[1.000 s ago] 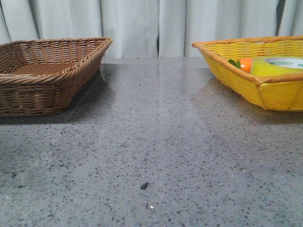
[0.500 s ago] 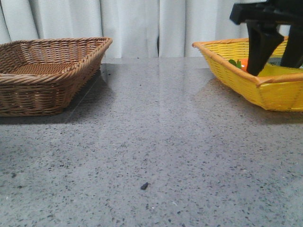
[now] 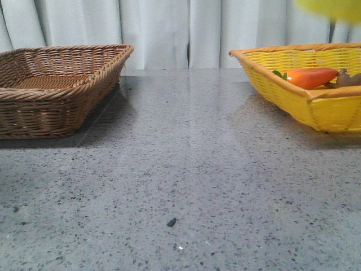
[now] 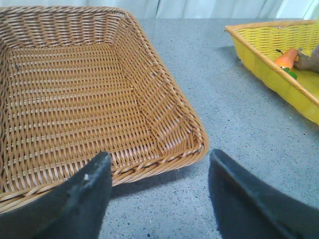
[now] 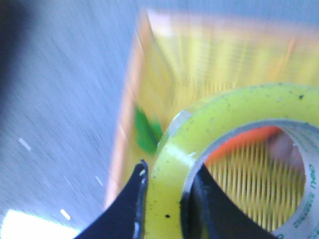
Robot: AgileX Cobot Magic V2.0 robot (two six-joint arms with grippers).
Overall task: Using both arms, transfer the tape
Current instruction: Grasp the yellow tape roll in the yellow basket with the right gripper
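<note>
Overhead, front view: the tape (image 3: 333,8) sits blurred above the yellow basket (image 3: 316,107). Left wrist view: left gripper (image 4: 158,191) spread wide, empty. Right wrist view: right gripper (image 5: 167,199) clamps the roll's wall, above that basket.

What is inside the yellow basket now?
In the yellow basket: an orange carrot with green leaves and a brownish item. The near wall hides the basket floor.
</note>
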